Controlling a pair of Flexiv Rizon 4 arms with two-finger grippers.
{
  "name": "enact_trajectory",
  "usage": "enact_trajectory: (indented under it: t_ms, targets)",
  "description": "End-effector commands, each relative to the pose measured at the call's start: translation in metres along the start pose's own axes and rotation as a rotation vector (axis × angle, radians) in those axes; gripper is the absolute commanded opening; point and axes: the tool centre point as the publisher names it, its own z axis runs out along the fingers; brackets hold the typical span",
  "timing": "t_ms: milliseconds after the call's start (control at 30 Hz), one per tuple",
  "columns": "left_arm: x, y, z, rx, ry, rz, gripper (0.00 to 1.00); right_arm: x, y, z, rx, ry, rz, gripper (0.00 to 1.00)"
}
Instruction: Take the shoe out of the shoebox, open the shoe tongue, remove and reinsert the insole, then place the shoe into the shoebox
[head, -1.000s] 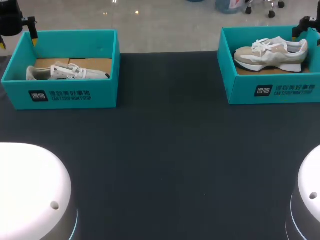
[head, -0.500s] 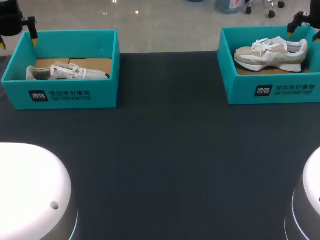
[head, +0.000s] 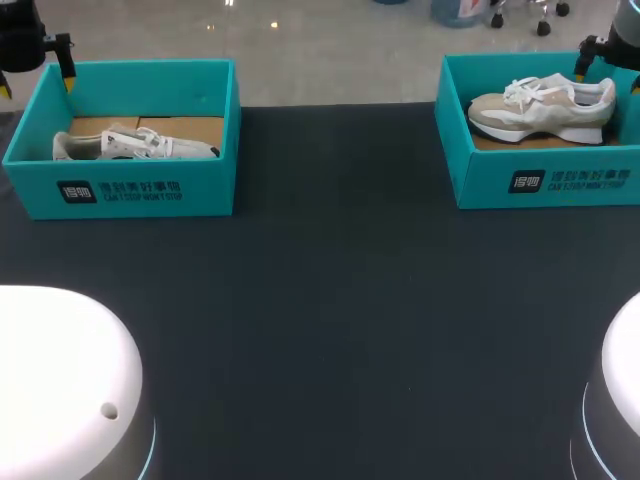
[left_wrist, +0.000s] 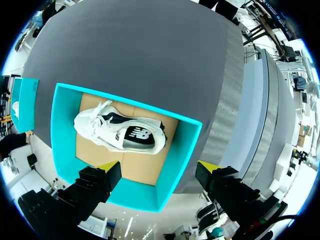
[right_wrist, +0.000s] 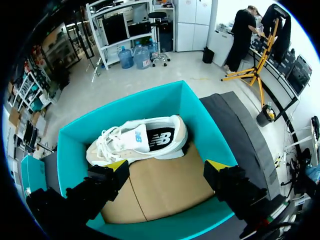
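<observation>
- Teal cardboard, stiff-walled: the right shoebox (head: 540, 185) at our surface's (head: 330, 300) far right corner holds the laced beige-and-white shoe (head: 545, 108) upright.
- Our right end effector (right_wrist: 167, 165) hangs over it, spread wide and empty, probably readying a grab.
- Our left end effector (left_wrist: 159, 167) hovers, equally wide and empty, over the left shoebox (left_wrist: 62, 135).

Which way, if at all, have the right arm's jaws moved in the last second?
Yes, the jaws shifted slightly leftward above the far corner of the right shoebox, toward the heel of the beige sneaker.
</observation>
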Motion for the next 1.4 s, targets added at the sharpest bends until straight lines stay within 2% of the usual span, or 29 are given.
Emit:
enact_trajectory:
  t_ms: [33, 600, 733, 967, 1033, 1267, 1333, 1400]
  targets:
    - [0.000, -0.001, -0.001, -0.002, 0.001, 0.000, 1.00, 0.012, 0.023, 0.017, 0.087, -0.155, 0.055, 1.00]
    - [0.000, -0.001, -0.001, -0.002, 0.001, 0.000, 1.00, 0.012, 0.023, 0.017, 0.087, -0.155, 0.055, 1.00]
    - [0.000, -0.001, -0.001, -0.002, 0.001, 0.000, 1.00, 0.009, 0.025, 0.034, 0.192, -0.120, 0.106, 1.00]
    - [0.000, -0.001, -0.001, -0.002, 0.001, 0.000, 1.00, -0.002, 0.039, 0.047, 0.189, -0.125, 0.034, 1.00]
    - [0.000, -0.001, -0.001, -0.002, 0.001, 0.000, 1.00, -0.002, 0.042, 0.048, 0.210, -0.087, 0.007, 1.00]
    - [0.000, -0.001, -0.001, -0.002, 0.001, 0.000, 1.00, -0.009, 0.044, 0.055, 0.222, -0.073, -0.094, 1.00]
    - [0.000, -0.001, -0.001, -0.002, 0.001, 0.000, 1.00, -0.011, 0.046, 0.057, 0.221, -0.082, -0.091, 0.85]
    - [0.000, -0.001, -0.001, -0.002, 0.001, 0.000, 1.00, -0.013, 0.046, 0.059, 0.220, -0.090, -0.090, 0.84]
